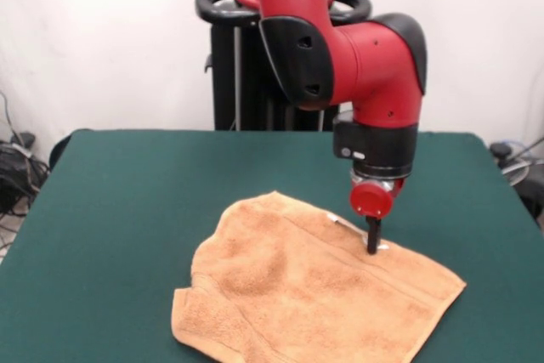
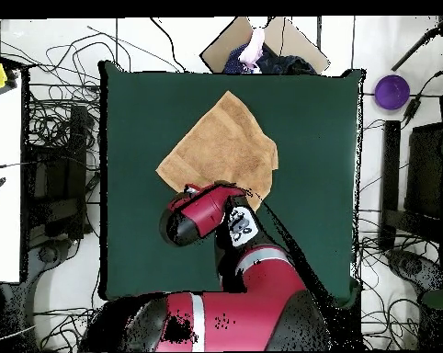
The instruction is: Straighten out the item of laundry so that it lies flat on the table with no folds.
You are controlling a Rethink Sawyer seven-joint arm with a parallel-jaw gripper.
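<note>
The peach-orange towel [image 1: 306, 295] lies on the dark green table [image 1: 127, 193], right of centre toward the near edge. It is mostly spread, with rumples and a folded-over flap at its near left corner. A border band runs along its far right edge beside a small white tag [image 1: 381, 246]. My gripper [image 1: 372, 242] points straight down and its narrow black tips touch the towel's far right edge at the tag, shut on the cloth there. In the overhead view the towel [image 2: 221, 147] lies above the red arm, which hides the gripper.
The pedestal [image 1: 255, 65] stands behind the table's far edge. Cables lie on the floor on both sides. In the overhead view an open cardboard box with cloth items in it shows at the top edge, and a purple round object [image 2: 391, 91] sits off the table at the right.
</note>
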